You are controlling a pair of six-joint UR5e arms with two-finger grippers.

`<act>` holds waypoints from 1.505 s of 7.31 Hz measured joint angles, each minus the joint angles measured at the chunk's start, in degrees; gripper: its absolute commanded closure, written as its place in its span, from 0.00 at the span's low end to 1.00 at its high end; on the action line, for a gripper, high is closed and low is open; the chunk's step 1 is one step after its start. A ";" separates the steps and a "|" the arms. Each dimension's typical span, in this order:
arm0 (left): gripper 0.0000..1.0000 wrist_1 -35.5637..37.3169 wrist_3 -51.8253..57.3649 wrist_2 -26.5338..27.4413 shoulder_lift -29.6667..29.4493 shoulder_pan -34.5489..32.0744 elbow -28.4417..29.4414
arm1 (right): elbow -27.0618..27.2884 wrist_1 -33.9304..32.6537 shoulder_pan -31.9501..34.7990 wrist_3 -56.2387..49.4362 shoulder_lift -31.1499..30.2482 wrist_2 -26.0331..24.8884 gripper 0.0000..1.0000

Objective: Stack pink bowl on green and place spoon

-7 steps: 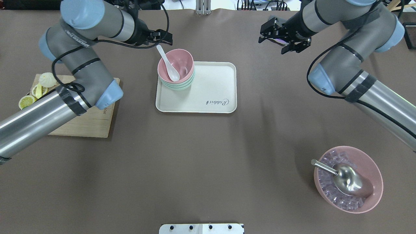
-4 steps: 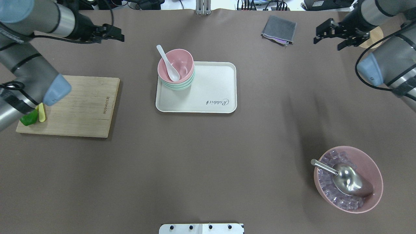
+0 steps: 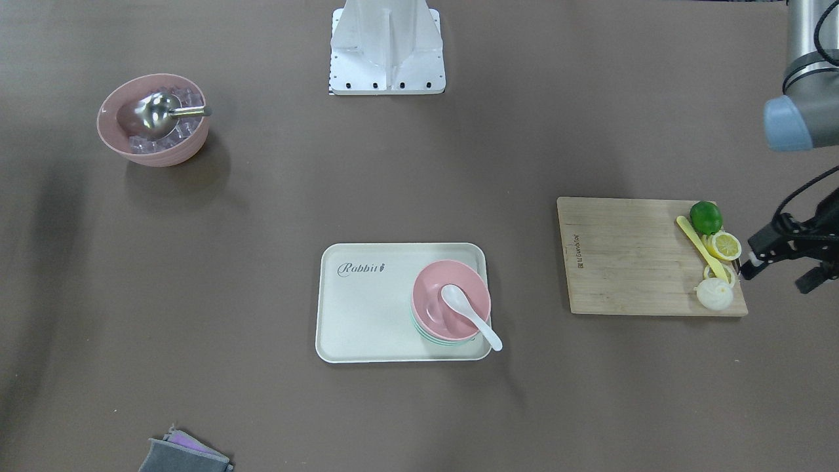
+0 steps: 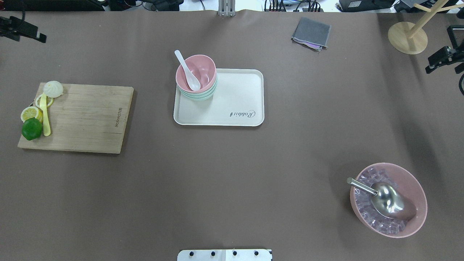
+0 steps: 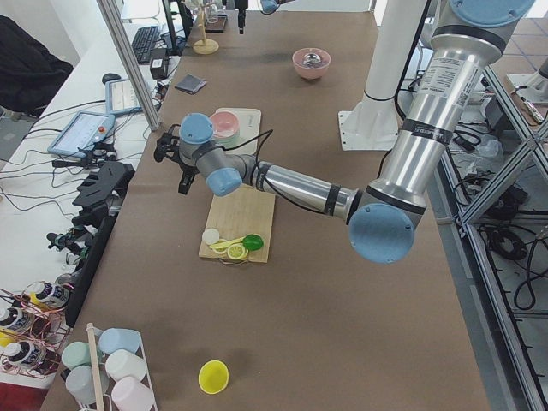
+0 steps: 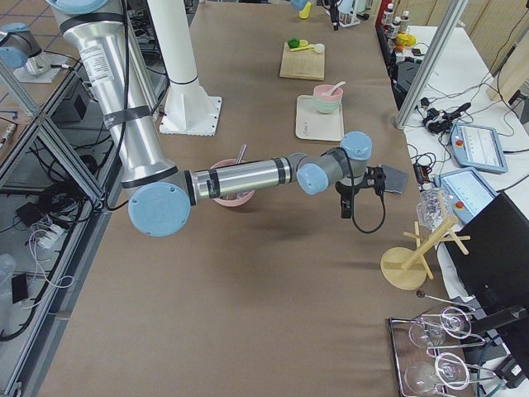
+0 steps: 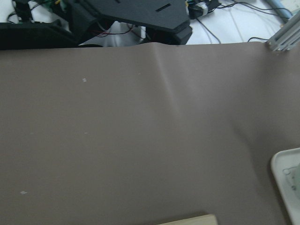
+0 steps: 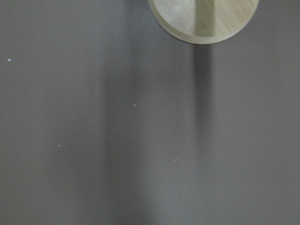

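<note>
The pink bowl (image 4: pixel 204 69) sits nested on the green bowl (image 4: pixel 197 96) at the far left corner of the cream tray (image 4: pixel 235 105). The white spoon (image 4: pixel 188 72) lies in the pink bowl with its handle over the rim. The stack also shows in the front-facing view: pink bowl (image 3: pixel 432 292), green bowl (image 3: pixel 446 341), spoon (image 3: pixel 468 314). My left gripper (image 4: pixel 25 32) is open and empty at the far left edge of the table, well away from the tray; it also shows beside the board's end (image 3: pixel 780 267). My right gripper (image 4: pixel 445 66) is open and empty at the far right edge.
A wooden cutting board (image 4: pixel 87 116) at the left holds a lime (image 4: pixel 31 128), lemon slices and a yellow utensil. A large pink bowl (image 4: pixel 413 181) of ice with a metal scoop stands front right. A grey cloth (image 4: pixel 311 33) and a wooden stand (image 4: pixel 407 38) are at the back.
Both arms have swung outward, away from the tray, to the table's left and right edges. The stacked bowls and spoon have not moved.
</note>
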 measured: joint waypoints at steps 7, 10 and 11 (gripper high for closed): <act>0.02 16.15 18.10 3.04 11.08 -9.12 -0.59 | 1.54 -10.41 12.22 -24.91 -5.76 0.97 0.00; 0.02 22.61 26.94 0.22 12.87 -12.39 -1.12 | 1.85 -10.02 12.24 -22.71 -5.74 2.90 0.00; 0.02 22.78 27.48 0.09 13.87 -12.51 -1.21 | 1.87 -9.96 12.17 -22.54 -5.74 3.19 0.00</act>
